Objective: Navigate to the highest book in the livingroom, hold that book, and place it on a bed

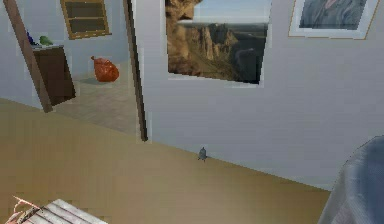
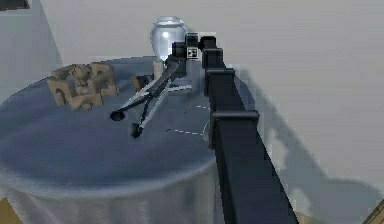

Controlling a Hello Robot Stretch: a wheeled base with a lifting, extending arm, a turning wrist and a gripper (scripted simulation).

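In the arm side view my arm's dark bar (image 2: 232, 130) reaches up over a round table (image 2: 70, 150) draped in blue-grey cloth. My gripper (image 2: 124, 124) lies low over the tabletop, its thin fingers (image 2: 150, 100) pointing down-left. A flat pale thing (image 2: 186, 89), perhaps a thin book, lies on the cloth beside the gripper's body. A small brown piece (image 2: 143, 84) lies close to the fingers. The gripper holds nothing.
A glass vase (image 2: 168, 38) and a wooden carved object (image 2: 82, 84) stand on the table. The forward view has a white wall with a landscape picture (image 1: 218, 40), a doorway (image 1: 95, 70), an orange pot (image 1: 105, 69), a dark cabinet (image 1: 52, 73) and tan floor (image 1: 150, 180).
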